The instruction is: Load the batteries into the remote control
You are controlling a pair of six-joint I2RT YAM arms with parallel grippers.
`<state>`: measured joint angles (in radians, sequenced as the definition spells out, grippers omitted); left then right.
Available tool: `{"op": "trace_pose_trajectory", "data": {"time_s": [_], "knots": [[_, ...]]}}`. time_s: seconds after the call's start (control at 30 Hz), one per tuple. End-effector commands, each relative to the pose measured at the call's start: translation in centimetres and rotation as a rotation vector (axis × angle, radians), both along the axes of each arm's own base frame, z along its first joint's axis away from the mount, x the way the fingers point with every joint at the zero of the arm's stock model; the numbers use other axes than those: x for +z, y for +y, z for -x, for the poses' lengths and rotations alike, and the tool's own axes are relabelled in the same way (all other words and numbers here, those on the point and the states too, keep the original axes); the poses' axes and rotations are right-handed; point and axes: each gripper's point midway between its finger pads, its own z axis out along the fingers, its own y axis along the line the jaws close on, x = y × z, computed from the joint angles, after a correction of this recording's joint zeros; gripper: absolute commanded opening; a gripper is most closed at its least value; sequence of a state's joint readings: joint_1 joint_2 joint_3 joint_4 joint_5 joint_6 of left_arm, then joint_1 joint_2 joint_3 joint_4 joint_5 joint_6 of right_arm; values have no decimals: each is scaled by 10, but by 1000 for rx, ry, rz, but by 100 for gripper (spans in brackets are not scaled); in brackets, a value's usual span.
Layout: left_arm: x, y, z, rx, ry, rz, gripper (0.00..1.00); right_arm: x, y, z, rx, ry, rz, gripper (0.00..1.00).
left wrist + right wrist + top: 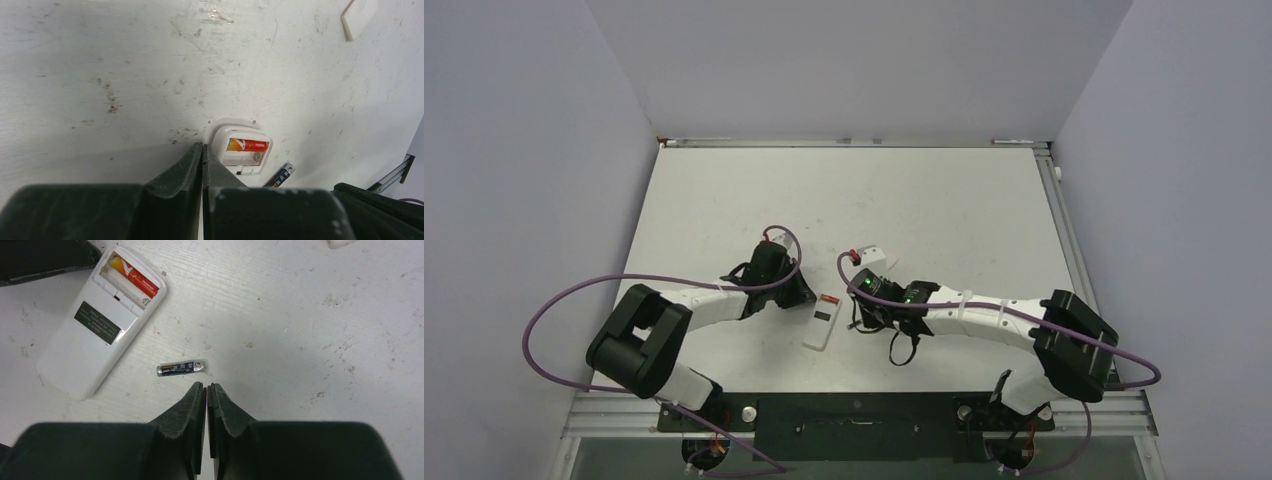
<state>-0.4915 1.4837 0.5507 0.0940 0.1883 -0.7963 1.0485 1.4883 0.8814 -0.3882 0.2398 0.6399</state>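
The remote control (92,335) lies back up on the table, its compartment open. A reddish battery (135,279) sits in the compartment's far slot, also visible in the left wrist view (247,145). The dark battery (181,368) with a pale end lies loose on the table to the right of the remote (243,156), just ahead of my right gripper (206,386), which is slightly open and holds nothing. My left gripper (202,147) is shut and also empty, its tips at the left of the remote's compartment end. From above, the remote (822,328) lies between both grippers.
A small white cover piece (871,253) lies on the table beyond the right gripper, its edge showing in the left wrist view (356,15). The left gripper's dark body (45,257) sits close to the remote's top end. Grey walls enclose the table.
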Motion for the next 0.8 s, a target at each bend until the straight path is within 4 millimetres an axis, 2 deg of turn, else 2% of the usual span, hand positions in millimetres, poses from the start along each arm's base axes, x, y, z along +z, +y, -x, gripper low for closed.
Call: {"op": "trace_pose_trajectory", "data": {"time_s": [0.0,0.37,0.77], "knots": [[10,-12,-8,-41,-41,-34,0,15,0,-7,-19,-59,-34,9],[13,-30,0,-148,-65,-83,0,15,-10,-2,-24,-55,-26,9],[6,-54,17,-313,-56,-125,0,16,-14,3,-23,-43,-23,9]]}}
